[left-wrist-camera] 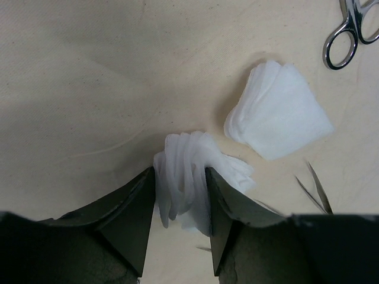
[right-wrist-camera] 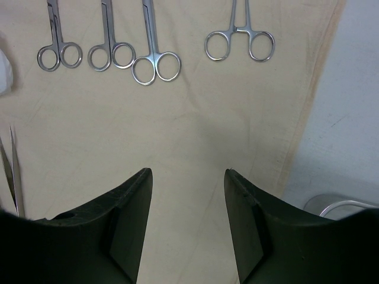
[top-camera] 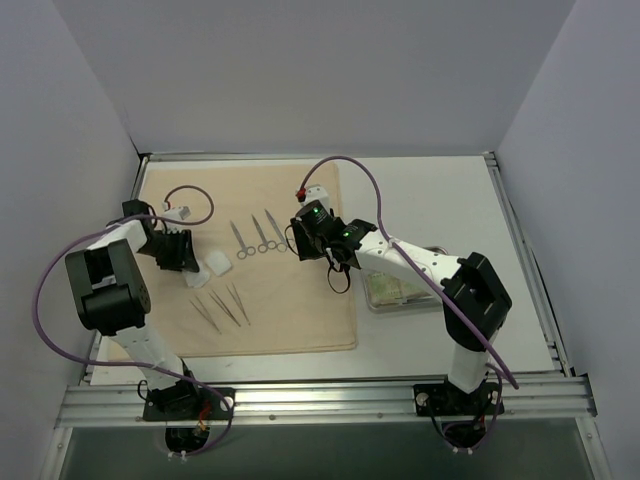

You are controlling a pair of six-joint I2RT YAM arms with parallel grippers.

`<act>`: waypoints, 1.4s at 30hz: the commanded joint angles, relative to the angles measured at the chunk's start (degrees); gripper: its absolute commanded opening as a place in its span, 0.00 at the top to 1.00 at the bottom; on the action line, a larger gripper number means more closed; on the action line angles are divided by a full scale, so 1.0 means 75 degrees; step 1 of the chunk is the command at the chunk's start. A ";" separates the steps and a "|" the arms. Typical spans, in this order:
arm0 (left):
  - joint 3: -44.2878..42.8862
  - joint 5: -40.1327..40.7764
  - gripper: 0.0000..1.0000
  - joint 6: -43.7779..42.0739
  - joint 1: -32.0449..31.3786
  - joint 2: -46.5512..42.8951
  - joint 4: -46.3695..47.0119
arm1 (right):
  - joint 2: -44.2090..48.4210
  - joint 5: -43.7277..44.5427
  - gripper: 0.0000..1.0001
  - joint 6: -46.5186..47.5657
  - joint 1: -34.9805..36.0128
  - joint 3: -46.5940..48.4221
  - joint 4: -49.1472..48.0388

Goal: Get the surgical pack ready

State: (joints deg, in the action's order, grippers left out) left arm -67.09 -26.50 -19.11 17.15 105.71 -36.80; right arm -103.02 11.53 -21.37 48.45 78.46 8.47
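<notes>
My left tool (left-wrist-camera: 179, 176) stands spread around a gauze wad (left-wrist-camera: 190, 152) at lower centre, and my right tool (right-wrist-camera: 186, 174) is spread, empty, over the cloth (right-wrist-camera: 195, 118).

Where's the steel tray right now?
Top view: the steel tray sits on the bare table just right of the beige cloth, partly under the right arm.

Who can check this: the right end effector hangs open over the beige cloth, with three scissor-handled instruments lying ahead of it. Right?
Wrong count: the right wrist view shows four scissor-handled instruments, not three. The rest stands: the right end effector hangs open over the beige cloth.
</notes>
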 commanded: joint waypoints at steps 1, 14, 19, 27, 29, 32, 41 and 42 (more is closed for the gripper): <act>-0.0335 0.0416 0.52 -0.0112 -0.0177 0.0436 -0.0050 | -0.0080 0.0209 0.52 0.0060 0.0044 0.0344 0.0195; -0.0535 -0.0005 0.87 -0.0451 -0.0294 0.0180 -0.0730 | -0.0068 0.0314 0.52 0.0083 0.0033 0.0414 0.0277; -0.0547 -0.0204 0.97 -0.0545 -0.0271 -0.0477 -0.0835 | -0.0057 0.0104 0.52 0.0013 0.0056 0.0344 0.0114; -0.0652 -0.0603 0.98 -0.0826 -0.0212 -0.1063 -0.1258 | -0.0045 -0.0796 0.52 0.0001 0.0197 0.0122 -0.0870; -0.0652 -0.0673 0.98 -0.0908 -0.0212 -0.1157 -0.1386 | -0.0056 -0.1079 0.52 0.0013 0.0209 0.0017 -0.1395; -0.0664 -0.0836 0.98 -0.1025 -0.0212 -0.1356 -0.1597 | -0.0138 -0.1722 0.50 0.0059 0.0220 -0.0077 -0.2063; -0.0664 -0.1540 0.98 -0.1611 -0.0224 -0.1965 -0.2078 | -0.1074 -0.4357 0.30 -0.0198 0.0220 -0.0172 -0.5459; -0.0652 -0.1633 0.98 -0.1797 -0.0224 -0.2047 -0.2148 | -0.1192 -0.4547 0.23 -0.0291 0.0209 -0.0137 -0.5790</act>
State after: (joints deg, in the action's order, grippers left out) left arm -70.32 -34.28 -28.49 15.42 94.02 -50.13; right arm -109.21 -13.32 -21.87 49.60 77.52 -21.52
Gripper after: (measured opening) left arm 0.146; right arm 0.725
